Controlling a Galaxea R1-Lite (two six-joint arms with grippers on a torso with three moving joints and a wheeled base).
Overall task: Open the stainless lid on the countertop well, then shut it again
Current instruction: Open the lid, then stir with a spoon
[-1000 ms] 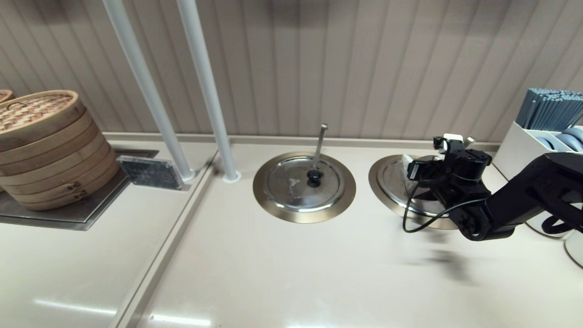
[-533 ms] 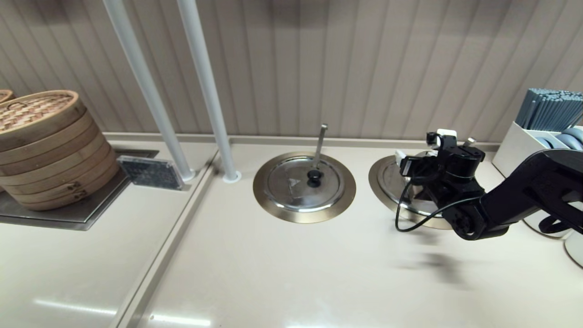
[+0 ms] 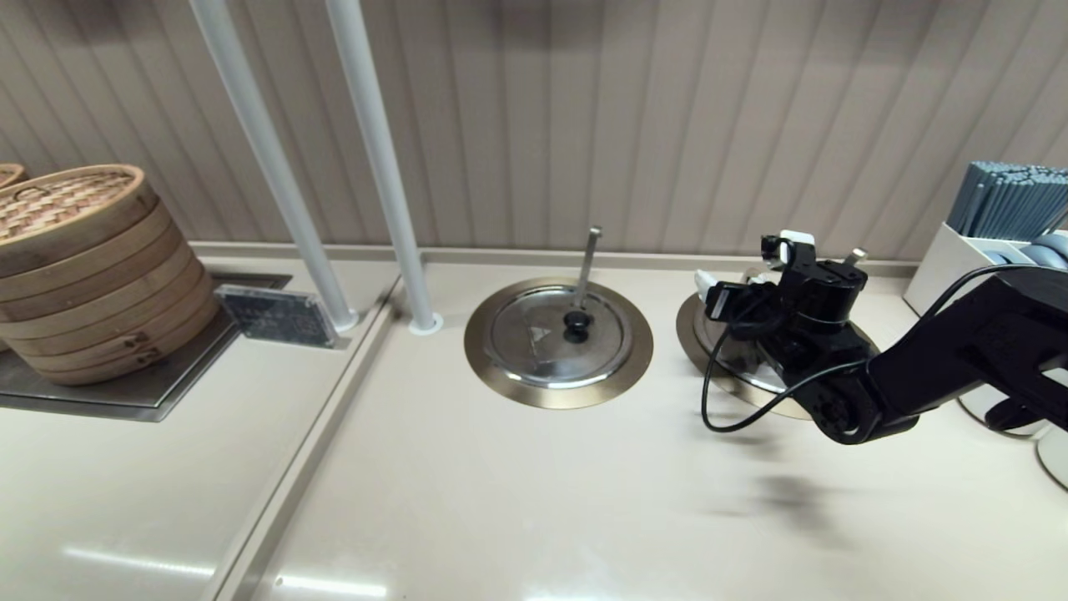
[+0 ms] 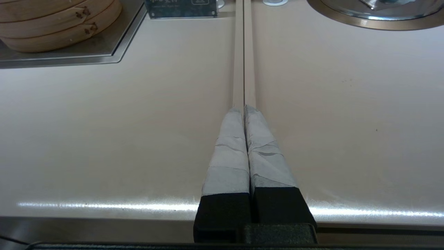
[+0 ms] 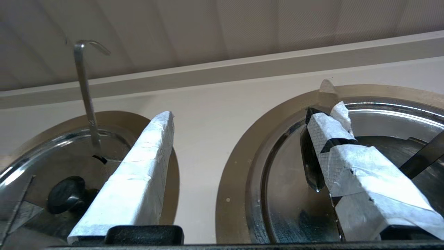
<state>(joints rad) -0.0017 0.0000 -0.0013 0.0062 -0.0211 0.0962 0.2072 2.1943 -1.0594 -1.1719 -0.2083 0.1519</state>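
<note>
The stainless lid stands open on the countertop well, whose bronze rim shows at the right. My right wrist covers most of the lid and its knob. The tip of its slanting ladle handle sticks out behind. My right gripper hovers open over the lid's left edge, holding nothing. In the right wrist view the gripper straddles that edge: one finger is above the lid, the other beyond the rim. My left gripper is parked shut above the counter seam.
The twin lid with its black knob and thin upright ladle handle sits left of my right gripper. Two white poles rise left of it. Bamboo steamers stand far left, and a white chopstick holder far right.
My right arm has moved left and slightly toward the back wall over the stainless lid, with its fingers staying open. The lids and the left arm have not moved.
</note>
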